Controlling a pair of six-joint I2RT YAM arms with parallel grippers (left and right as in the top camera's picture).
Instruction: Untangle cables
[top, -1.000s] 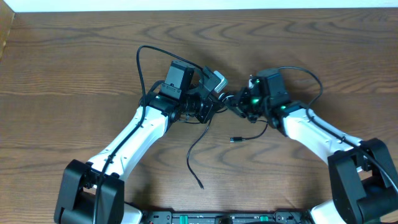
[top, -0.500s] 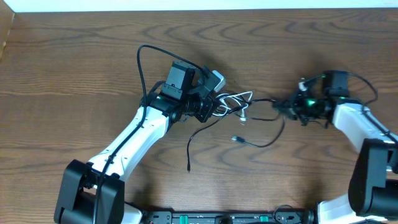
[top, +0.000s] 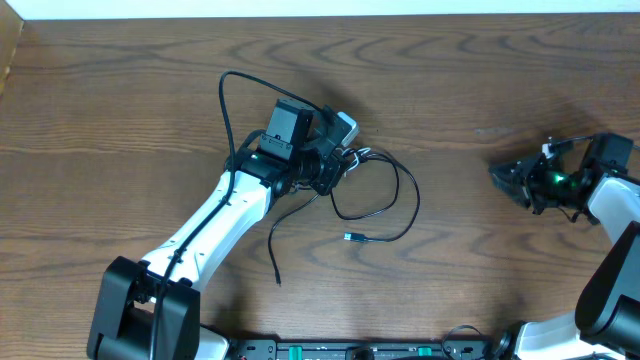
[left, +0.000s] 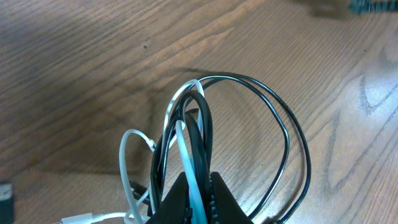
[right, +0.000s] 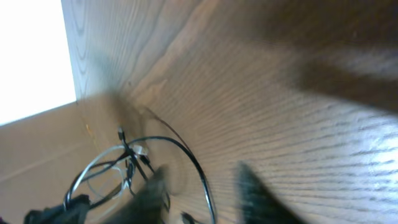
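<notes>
My left gripper (top: 345, 165) is shut on the bunched cables, with a white strand and black strands pinched between its jaws (left: 196, 200). The white cable (left: 126, 163) curls out to the left of the jaws. The black cable (left: 287, 134) arcs out in wide loops over the wood. From above, the black cable (top: 410, 200) loops right of the left gripper. Its plug end (top: 352, 237) lies on the table and a tail (top: 272, 250) runs down toward the front. My right gripper (top: 498, 176) is open at the far right, well apart from the cables, and it holds nothing (right: 202, 196).
The wooden table (top: 120, 120) ends at a white strip (top: 320, 8) along the back. A thicker black arm wire (top: 225, 100) arches up behind the left arm. The right wrist view is motion-blurred.
The right gripper has pulled far to the right, opened and let go of the black cable. That cable has sprung back into loose loops beside the left gripper, which stays shut in place.
</notes>
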